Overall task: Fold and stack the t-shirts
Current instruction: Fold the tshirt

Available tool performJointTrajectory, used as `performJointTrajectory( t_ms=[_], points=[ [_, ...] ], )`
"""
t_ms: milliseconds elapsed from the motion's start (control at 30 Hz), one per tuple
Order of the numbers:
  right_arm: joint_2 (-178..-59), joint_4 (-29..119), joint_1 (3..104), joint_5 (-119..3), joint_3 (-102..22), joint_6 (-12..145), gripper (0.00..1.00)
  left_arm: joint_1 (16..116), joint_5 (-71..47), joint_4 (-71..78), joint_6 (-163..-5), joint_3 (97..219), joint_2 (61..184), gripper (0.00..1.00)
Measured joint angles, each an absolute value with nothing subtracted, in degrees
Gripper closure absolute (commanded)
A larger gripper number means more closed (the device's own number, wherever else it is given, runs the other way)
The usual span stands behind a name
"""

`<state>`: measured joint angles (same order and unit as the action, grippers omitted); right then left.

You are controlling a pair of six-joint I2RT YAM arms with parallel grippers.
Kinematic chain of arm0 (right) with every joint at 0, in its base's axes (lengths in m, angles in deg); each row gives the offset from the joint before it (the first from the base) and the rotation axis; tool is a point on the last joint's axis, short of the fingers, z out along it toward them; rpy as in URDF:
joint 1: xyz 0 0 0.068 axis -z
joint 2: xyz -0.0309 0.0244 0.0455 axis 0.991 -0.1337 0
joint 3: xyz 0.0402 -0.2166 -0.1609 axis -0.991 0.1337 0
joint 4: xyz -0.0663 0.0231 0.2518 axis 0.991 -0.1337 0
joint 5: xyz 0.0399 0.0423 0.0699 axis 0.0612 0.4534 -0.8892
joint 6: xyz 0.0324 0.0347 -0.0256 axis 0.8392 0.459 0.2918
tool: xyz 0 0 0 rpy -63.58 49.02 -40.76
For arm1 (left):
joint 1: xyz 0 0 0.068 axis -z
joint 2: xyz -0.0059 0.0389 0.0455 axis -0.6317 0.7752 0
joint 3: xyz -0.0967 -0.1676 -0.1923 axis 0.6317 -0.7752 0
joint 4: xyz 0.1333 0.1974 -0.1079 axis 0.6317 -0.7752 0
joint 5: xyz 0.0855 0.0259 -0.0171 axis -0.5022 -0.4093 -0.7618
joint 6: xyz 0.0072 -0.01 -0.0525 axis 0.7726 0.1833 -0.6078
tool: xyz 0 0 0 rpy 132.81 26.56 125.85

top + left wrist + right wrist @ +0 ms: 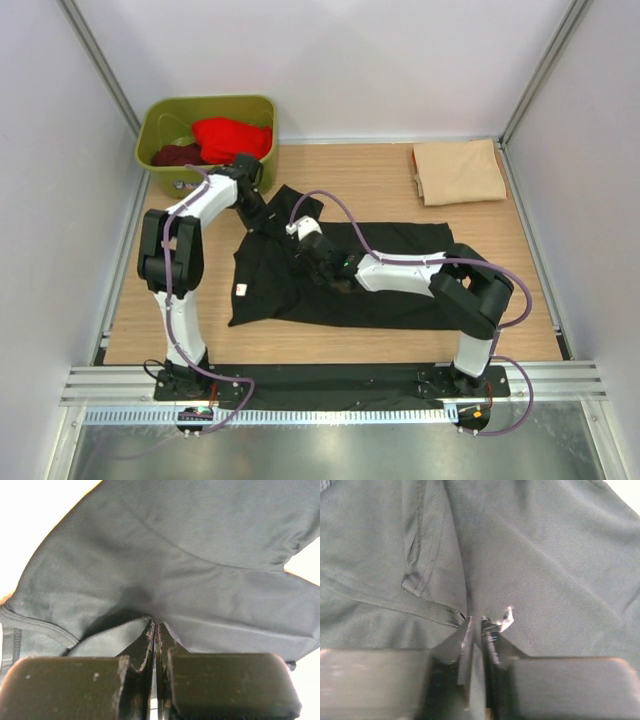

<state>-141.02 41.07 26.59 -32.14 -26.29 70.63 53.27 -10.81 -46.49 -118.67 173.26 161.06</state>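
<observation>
Left end effector (154, 627): jaws nearly together, only a thin slit between them, pinching a fold of the black shirt (380, 280). The cloth rises off the tips and drapes to both sides. In the top view this is at the shirt's far-left corner, near the tub (160, 115).

Right end effector (476, 622): jaws also closed to a sliver, clamped on a ridge of the same shirt next to a stitched hem. It sits left of the shirt's middle.

Black shirt: mid-bench (350, 170), mostly flat, left part rumpled and doubled over.

Beige shirt (458, 172): folded, far-right corner of the bench, well apart from the black one.

Red shirt (232, 137) and maroon shirt (178, 155): bunched in the tub at far left.
</observation>
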Motion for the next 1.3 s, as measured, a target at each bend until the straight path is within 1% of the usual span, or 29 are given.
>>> performJointTrajectory(
  t_ms=[33,67,133,233,267,367,467,633,733,900,1167,1233,1300],
  points=[
    [-141.0,41.1,26.6,-32.3,-26.3,70.4,0.73,53.4,-10.8,-46.7,-118.4,173.9,161.4,1.0],
    [-141.0,41.1,26.6,-32.5,-26.3,70.2,0.68,53.6,-10.9,-46.9,-118.2,174.8,161.8,1.0],
    [-141.0,41.1,26.6,-33.0,-26.3,69.6,0.63,54.2,-10.9,-47.5,-117.6,177.4,163.0,0.97],
    [-141.0,41.1,26.6,-33.8,-26.4,68.8,0.62,55.1,-10.7,-48.0,-116.6,180.0,164.5,0.82],
    [-141.0,41.1,26.6,-34.1,-26.5,68.6,0.61,55.4,-10.7,-48.3,-116.4,180.4,164.9,0.72],
    [-141.0,41.3,26.6,-34.6,-26.9,68.1,0.61,55.9,-10.9,-49.5,-115.6,181.5,165.2,0.61],
    [-141.0,41.5,26.5,-35.2,-27.5,67.1,0.61,55.9,-12.5,-52.4,-114.9,183.5,165.2,0.57],
    [-141.1,41.6,26.2,-36.0,-30.2,65.0,0.56,55.9,-17.0,-55.5,-114.7,181.6,160.9,0.52],
    [-141.2,42.5,25.5,-36.3,-31.4,63.7,0.54,55.3,-18.8,-55.5,-115.3,176.4,153.3,0.52],
    [-143.2,43.4,23.8,-36.5,-31.9,61.4,0.54,52.2,-19.1,-55.4,-116.8,165.1,141.3,0.52],
    [-147.4,44.6,22.5,-35.7,-31.9,58.8,0.52,50.9,-16.4,-55.2,-118.2,156.3,138.9,0.5],
    [-148.1,44.6,22.5,-35.0,-32.0,58.1,0.54,50.6,-15.7,-55.1,-118.3,153.9,137.7,0.49],
    [-148.6,44.6,22.5,-34.3,-32.3,57.8,0.59,49.9,-14.9,-55.2,-118.3,151.1,135.5,0.49]
  ],
)
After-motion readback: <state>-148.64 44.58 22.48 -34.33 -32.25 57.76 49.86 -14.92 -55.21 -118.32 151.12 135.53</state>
